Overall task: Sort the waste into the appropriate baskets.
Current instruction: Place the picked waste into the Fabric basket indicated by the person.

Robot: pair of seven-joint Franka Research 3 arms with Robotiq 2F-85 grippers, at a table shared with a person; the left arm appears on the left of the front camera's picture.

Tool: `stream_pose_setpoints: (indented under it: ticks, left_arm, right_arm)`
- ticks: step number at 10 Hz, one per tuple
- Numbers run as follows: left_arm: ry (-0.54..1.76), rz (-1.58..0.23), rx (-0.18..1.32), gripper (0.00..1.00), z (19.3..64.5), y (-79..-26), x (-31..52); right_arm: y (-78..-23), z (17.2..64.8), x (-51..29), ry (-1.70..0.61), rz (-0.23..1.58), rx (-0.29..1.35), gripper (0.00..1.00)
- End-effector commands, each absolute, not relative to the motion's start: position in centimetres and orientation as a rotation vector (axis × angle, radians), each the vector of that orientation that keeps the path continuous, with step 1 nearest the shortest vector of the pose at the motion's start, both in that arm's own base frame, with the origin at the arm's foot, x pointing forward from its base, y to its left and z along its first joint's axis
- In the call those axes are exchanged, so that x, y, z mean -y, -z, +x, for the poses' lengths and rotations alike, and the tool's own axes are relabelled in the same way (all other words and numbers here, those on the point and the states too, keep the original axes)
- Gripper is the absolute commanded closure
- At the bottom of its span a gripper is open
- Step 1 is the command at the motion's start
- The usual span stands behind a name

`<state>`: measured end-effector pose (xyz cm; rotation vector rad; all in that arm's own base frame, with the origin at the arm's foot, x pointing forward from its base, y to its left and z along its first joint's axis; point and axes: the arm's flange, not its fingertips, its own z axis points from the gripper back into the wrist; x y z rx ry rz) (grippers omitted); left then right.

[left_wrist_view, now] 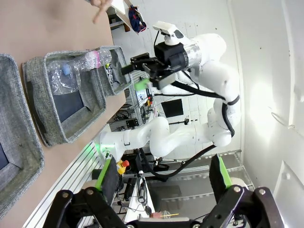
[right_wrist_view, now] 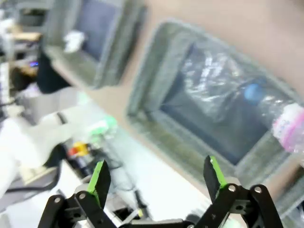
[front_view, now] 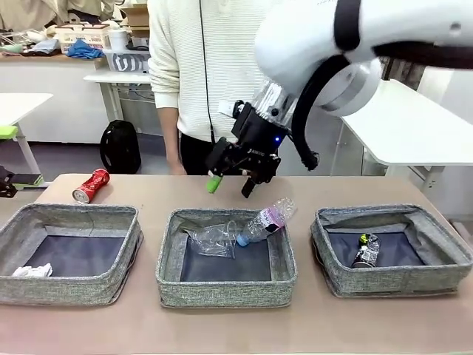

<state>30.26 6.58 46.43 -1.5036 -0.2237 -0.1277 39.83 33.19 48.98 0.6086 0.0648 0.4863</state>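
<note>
Sorting in progress, late stage. The middle basket (front_view: pixel 169 255) holds the clear plastic cup (front_view: pixel 213 239) and the clear bottle with blue cap (front_view: pixel 264 221), the bottle lying tilted with its base propped on the far rim. The left basket (front_view: pixel 15 229) holds the crumpled white paper ball (front_view: pixel 32 271); the right basket (front_view: pixel 436 229) holds the dark crushed can (front_view: pixel 366 251). One item appears left to sort: the crushed red can (front_view: pixel 90 185), lying on the desk (front_view: pixel 148 325) behind the left basket. The right gripper (front_view: pixel 230 184) hangs above the middle basket's far side, jaws spread wide and empty. The left gripper (left_wrist_view: pixel 161 176) is likewise fully open, holding nothing, raised clear of the desk. The right wrist view is motion-blurred; the bottle's label cannot be read, and a person's hand (left_wrist_view: pixel 99 7) is cut off at the left wrist view's top edge.
</note>
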Motion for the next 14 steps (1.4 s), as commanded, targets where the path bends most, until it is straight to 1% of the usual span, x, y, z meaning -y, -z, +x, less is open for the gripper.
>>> stream_pose_setpoints:
  ticks: [1, 3, 5, 6, 7, 9, 10, 12, 13, 14]
  left_arm:
    - [0.135, -1.508, 0.243, 0.0, 30.2, -46.6, -6.4]
    - [0.135, -1.508, 0.243, 0.0, 30.2, -46.6, -6.4]
    - [0.135, -1.508, 0.243, 0.0, 30.2, -46.6, -6.4]
    - [0.135, -1.508, 0.243, 0.0, 30.2, -46.6, -6.4]
    - [0.135, -1.508, 0.243, 0.0, 30.2, -46.6, -6.4]
    - [0.135, -1.508, 0.243, 0.0, 30.2, -46.6, -6.4]
    - [0.135, -1.508, 0.243, 0.0, 30.2, -46.6, -6.4]
    - [0.135, -1.508, 0.243, 0.0, 30.2, -46.6, -6.4]
    - [0.135, -1.508, 0.243, 0.0, 30.2, -46.6, -6.4]
    - [0.135, -1.508, 0.243, 0.0, 30.2, -46.6, -6.4]
  right_arm:
    - [-50.5, 39.6, -28.2, -0.391, 0.912, -0.237, 0.0]
    - [-51.6, 37.0, -23.1, -0.308, 1.17, -0.222, 0.0]
    - [-51.1, 34.3, -18.2, -0.169, 1.232, -0.077, 0.0]
    - [-51.1, 33.5, -15.5, -0.1, 1.232, -0.046, 0.0]
    - [-51.2, 33.1, -12.2, -0.099, 1.267, -0.044, 0.0]
    - [-50.2, 33.5, -6.6, -0.197, 1.393, -0.187, 0.0]
    - [-49.6, 33.7, -4.3, -0.243, 1.422, -0.203, 0.0]
    - [-48.1, 33.6, -0.5, -0.224, 1.469, -0.151, 0.0]
    - [-47.0, 33.3, 1.0, -0.185, 1.437, -0.14, 0.0]
    - [-45.9, 32.5, 2.5, -0.122, 1.415, -0.057, 0.0]
